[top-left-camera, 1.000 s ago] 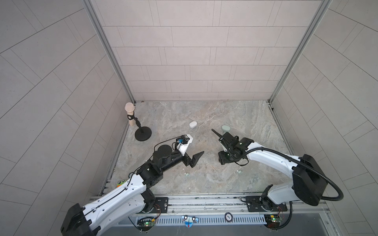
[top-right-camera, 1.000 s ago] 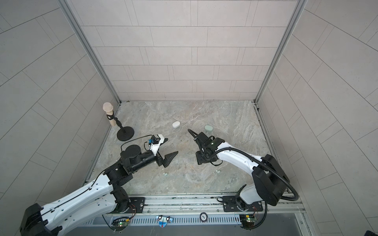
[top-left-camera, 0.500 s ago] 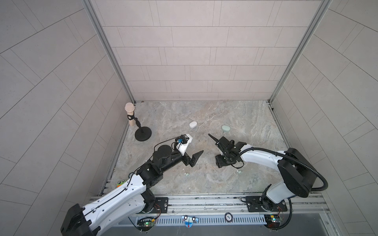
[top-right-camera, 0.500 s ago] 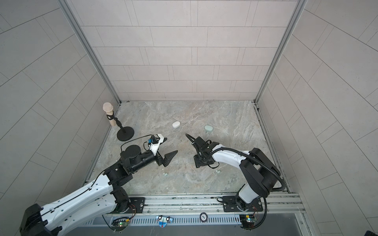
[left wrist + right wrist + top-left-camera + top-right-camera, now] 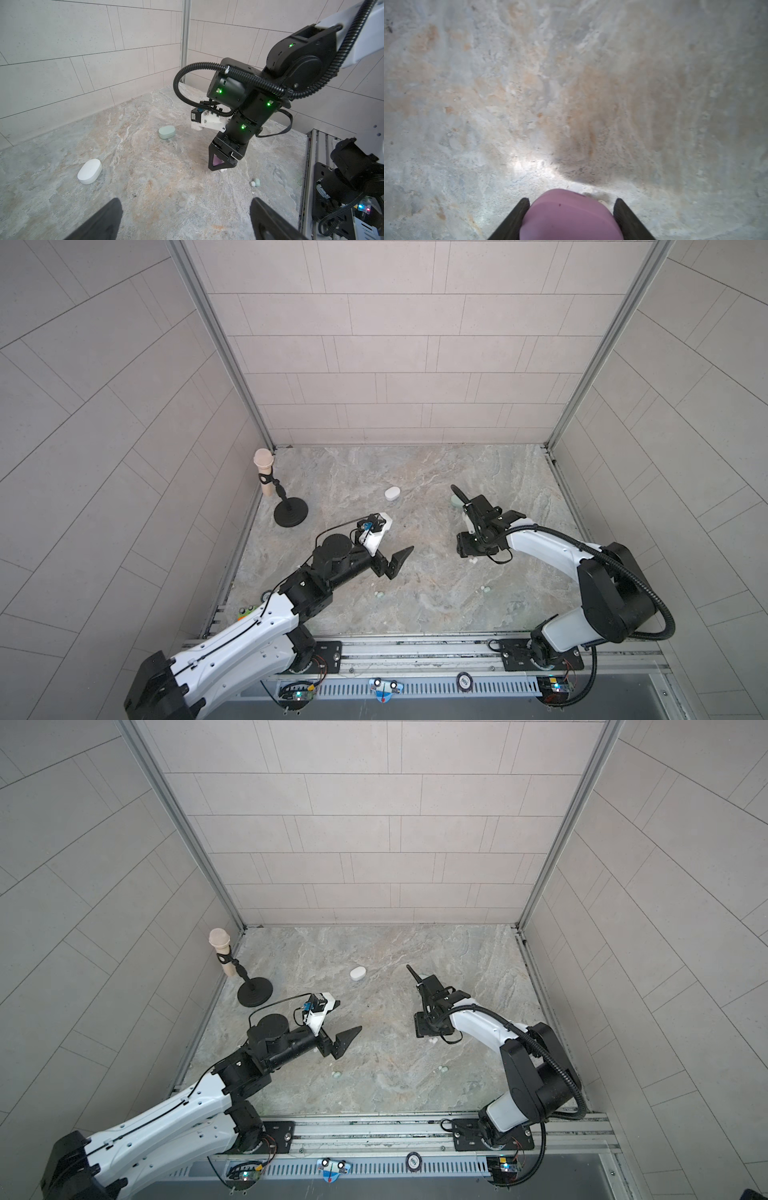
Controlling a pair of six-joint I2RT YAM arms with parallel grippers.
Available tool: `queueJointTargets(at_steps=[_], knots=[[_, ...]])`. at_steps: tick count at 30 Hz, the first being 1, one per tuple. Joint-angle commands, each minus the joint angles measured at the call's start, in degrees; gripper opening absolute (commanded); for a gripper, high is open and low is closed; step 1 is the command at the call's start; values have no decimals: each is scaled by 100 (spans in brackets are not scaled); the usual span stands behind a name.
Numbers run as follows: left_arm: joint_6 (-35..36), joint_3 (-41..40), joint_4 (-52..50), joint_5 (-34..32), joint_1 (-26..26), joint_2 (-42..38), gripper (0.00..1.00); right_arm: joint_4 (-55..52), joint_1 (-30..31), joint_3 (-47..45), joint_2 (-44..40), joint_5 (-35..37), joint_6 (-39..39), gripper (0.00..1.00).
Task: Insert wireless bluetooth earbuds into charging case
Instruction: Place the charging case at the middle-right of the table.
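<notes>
My right gripper point(image 5: 572, 200) is shut on a lilac charging case point(image 5: 571, 216), held low over the marble floor. In the left wrist view it points down, with a white earbud point(image 5: 222, 170) on the floor right beside its tip. In both top views that gripper point(image 5: 468, 549) point(image 5: 428, 1027) stands right of centre, the white earbud point(image 5: 473, 561) at its near edge. Two mint earbuds point(image 5: 484, 589) point(image 5: 379, 594) lie nearer the front. My left gripper point(image 5: 185, 202) point(image 5: 395, 562) hovers open and empty at centre left.
A white case point(image 5: 392, 493) point(image 5: 89, 171) lies shut at the back centre. A mint case point(image 5: 456, 500) point(image 5: 167, 132) sits behind the right wrist. A microphone on a round black stand point(image 5: 290, 512) occupies the left back corner. Tiled walls close three sides.
My right gripper, with the lilac case in it, slid slightly left, then back right and a little farther away. The left arm has not moved.
</notes>
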Motion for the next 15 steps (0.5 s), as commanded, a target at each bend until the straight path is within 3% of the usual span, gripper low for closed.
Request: queueJointTargets(at_steps=[1, 10, 15], knots=[[75, -15, 13, 4, -24, -63, 100, -148, -375, -13, 59, 185, -225, 52], [86, -23, 2, -8, -14, -67, 100, -7, -1260, -185, 362, 266, -252, 53], [103, -16, -14, -10, -27, -67, 100, -45, -1324, -178, 619, 246, -167, 57]])
